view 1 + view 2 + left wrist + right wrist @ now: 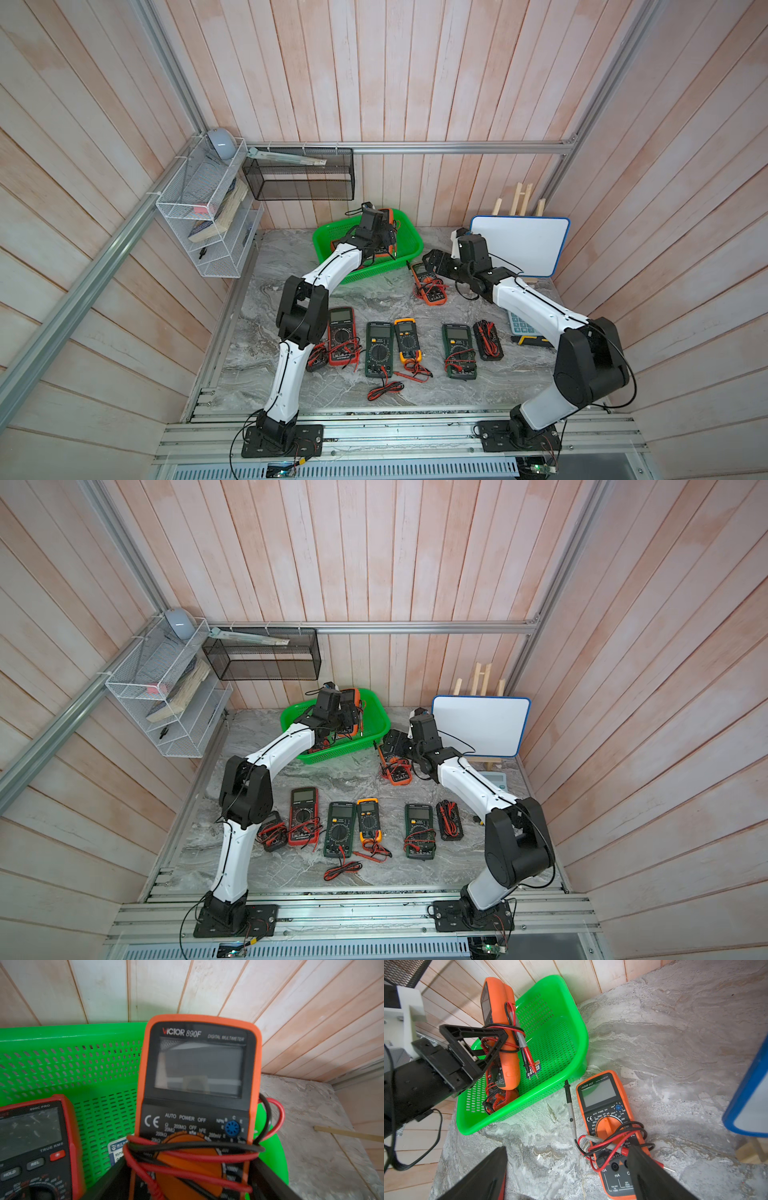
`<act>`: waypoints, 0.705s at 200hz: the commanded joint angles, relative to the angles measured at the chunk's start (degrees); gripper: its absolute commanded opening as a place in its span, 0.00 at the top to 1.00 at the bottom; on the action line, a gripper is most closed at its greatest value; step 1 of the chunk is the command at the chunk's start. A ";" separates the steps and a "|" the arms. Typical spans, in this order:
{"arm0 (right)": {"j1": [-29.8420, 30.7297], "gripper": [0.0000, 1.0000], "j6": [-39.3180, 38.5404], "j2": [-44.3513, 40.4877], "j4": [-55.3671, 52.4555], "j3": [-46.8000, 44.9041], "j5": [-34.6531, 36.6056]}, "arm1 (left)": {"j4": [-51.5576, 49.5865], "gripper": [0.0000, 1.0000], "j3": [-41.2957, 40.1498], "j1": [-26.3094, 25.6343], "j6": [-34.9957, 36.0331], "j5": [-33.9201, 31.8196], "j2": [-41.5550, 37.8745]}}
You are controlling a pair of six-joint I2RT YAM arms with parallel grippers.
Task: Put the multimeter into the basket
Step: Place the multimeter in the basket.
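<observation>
1. Clamps the orange Victor 890F multimeter (199,1064) in the left end effector (189,1160).
2. Holds it upright over the green basket (62,1032).
3. Spreads the right end effector (566,1148) wide, empty, over a second orange multimeter (600,1093) on the tabletop (675,1043).

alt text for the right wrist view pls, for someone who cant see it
The left gripper holds an orange multimeter roughly upright over the green basket, where a red multimeter lies. Beside the basket a second orange multimeter lies face up on the marble table, one finger of the open right gripper over its lower end.
</observation>
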 commanded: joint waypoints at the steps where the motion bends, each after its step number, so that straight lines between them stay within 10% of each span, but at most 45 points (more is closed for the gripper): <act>1: -0.36 0.04 -1.35 0.61 -1.32 1.43 -0.59 | 4.91 1.00 5.69 0.40 -2.30 -4.67 2.18; 67: -0.48 0.04 -1.36 0.91 -1.38 1.16 -0.89 | -1.31 1.00 14.42 1.02 -8.82 -6.97 10.38; 141: -0.37 0.04 -0.73 0.05 -1.13 0.28 -1.11 | -2.68 1.00 5.92 1.15 -10.22 -10.11 6.89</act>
